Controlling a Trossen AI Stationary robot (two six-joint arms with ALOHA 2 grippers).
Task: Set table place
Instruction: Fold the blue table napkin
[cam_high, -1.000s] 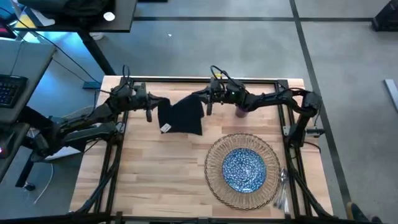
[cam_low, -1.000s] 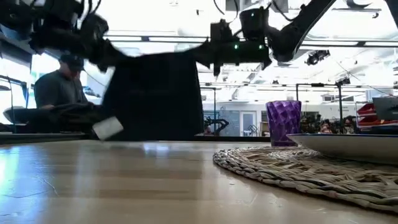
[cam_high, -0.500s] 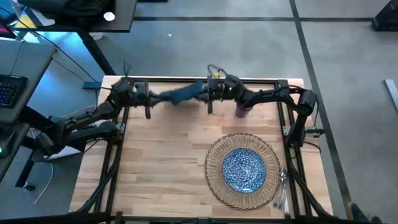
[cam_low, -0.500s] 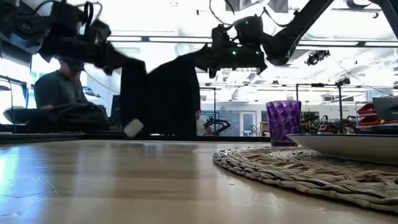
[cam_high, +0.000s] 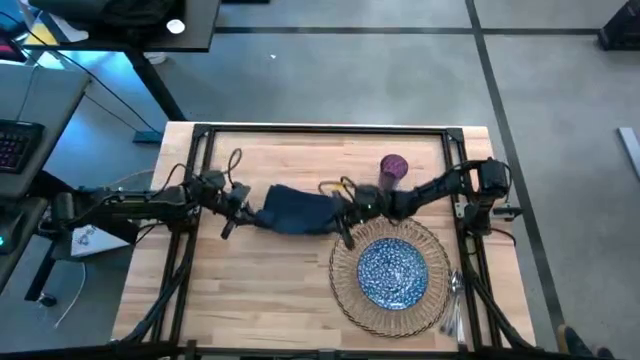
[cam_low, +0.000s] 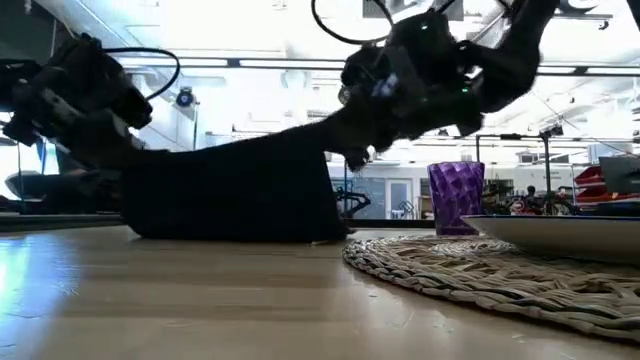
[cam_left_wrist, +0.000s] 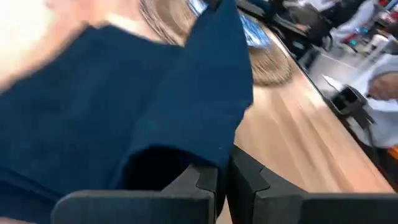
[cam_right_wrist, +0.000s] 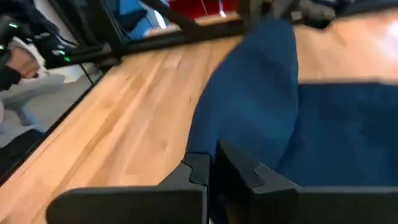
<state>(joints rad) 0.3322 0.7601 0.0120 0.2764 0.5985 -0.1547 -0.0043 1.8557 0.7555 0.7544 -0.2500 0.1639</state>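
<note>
So both grippers were pinched on the napkin (cam_high: 297, 211), one at each end. The cloth, dark navy, was stretched between them near mid-table (cam_high: 260, 290), just left of the wicker mat (cam_high: 345, 285). In the low view its bottom edge (cam_low: 235, 195) lay on the wood while the upper edge rose toward the right arm's side.

Left gripper (cam_high: 240, 203) sat low over the table w/ its arm reaching in from the left rail. Its wrist view showed the fingers (cam_left_wrist: 202, 180) closed almost together on a fold of blue cloth (cam_left_wrist: 124, 118), w/ mat and plate past it.

Right gripper (cam_high: 345, 212) was at the mat's upper-left edge, arm coming in from the right rail. Its wrist view showed the fingers (cam_right_wrist: 199, 171) likewise nearly shut on a bunched corner of the napkin (cam_right_wrist: 267, 112).

Plate (cam_high: 392, 271), blue-white speckled, sat centred on the mat. Purple cup (cam_high: 393, 168) stood upright beyond the mat toward the far rail, apart from both arms. Cutlery (cam_high: 452, 300) lay at the mat's right edge by the rail; exact pieces too small to tell.
</note>
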